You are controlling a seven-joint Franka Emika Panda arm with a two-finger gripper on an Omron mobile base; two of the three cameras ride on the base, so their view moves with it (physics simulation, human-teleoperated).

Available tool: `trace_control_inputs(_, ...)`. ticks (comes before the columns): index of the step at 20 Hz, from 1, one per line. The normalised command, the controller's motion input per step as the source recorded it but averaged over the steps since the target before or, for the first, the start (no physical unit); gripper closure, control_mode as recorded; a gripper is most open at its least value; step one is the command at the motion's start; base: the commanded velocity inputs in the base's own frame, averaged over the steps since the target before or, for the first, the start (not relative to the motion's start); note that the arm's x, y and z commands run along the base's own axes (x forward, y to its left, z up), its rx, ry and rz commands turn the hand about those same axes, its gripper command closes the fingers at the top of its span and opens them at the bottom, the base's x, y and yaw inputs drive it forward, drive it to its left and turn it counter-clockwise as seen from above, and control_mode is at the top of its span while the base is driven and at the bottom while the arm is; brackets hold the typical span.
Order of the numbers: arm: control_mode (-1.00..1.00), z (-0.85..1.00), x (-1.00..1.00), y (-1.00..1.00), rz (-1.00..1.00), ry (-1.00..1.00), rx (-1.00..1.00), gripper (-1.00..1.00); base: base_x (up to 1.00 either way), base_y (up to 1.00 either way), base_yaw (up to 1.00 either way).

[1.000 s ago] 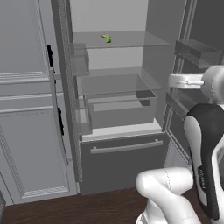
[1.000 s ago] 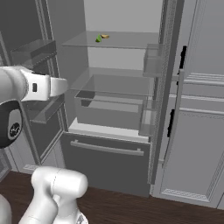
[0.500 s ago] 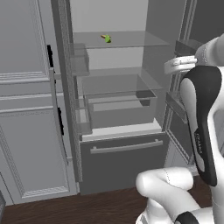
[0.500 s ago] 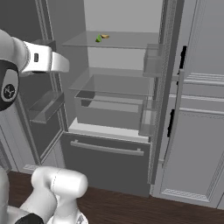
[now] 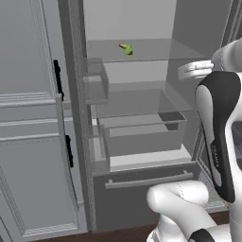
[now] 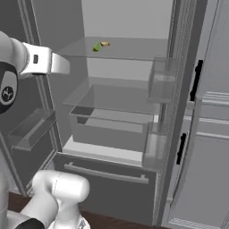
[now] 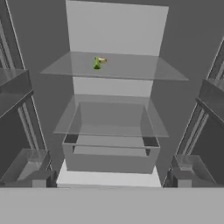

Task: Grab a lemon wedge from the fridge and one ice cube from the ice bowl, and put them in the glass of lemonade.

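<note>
Hand view shows the fridge [image 7: 116, 94] open, the lemon wedge [image 7: 98, 63] lying on its top clear shelf [image 7: 131, 70], above the empty drawer [image 7: 109, 157]. Jaws are released, fully spread, holding nothing.

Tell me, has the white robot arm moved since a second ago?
Yes. The white robot arm has risen toward the clear top shelf holding the tiny green lemon wedge.

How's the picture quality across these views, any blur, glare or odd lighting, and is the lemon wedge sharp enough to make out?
Left base view: flat, even rendered light, no glare; the lemon wedge on the fridge's upper clear shelf is small but distinct. Right base view: same soft lighting, the arm's near parts look slightly soft. Hand view: mildly blurred overall, the wedge a small green smudge with a yellowish edge.
</note>
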Motion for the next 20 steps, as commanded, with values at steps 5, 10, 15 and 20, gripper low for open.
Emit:
trace_control_inputs(5,1.00,0.00,0.00,0.00,0.00,0.00,0.00,-1.00,1.00,-0.07,0.15)
trace_control_inputs(10,1.00,0.00,0.00,0.00,0.00,0.00,0.00,-1.00,0.65,-0.15,0.12)
trace_control_inputs(15,-1.00,0.00,-0.01,-0.26,0.04,-0.10,0.00,-1.00,0.00,-0.06,0.01)
trace_control_inputs(20,-1.00,0.00,0.17,-0.10,0.06,-0.10,0.00,-1.00,0.00,0.00,0.00)
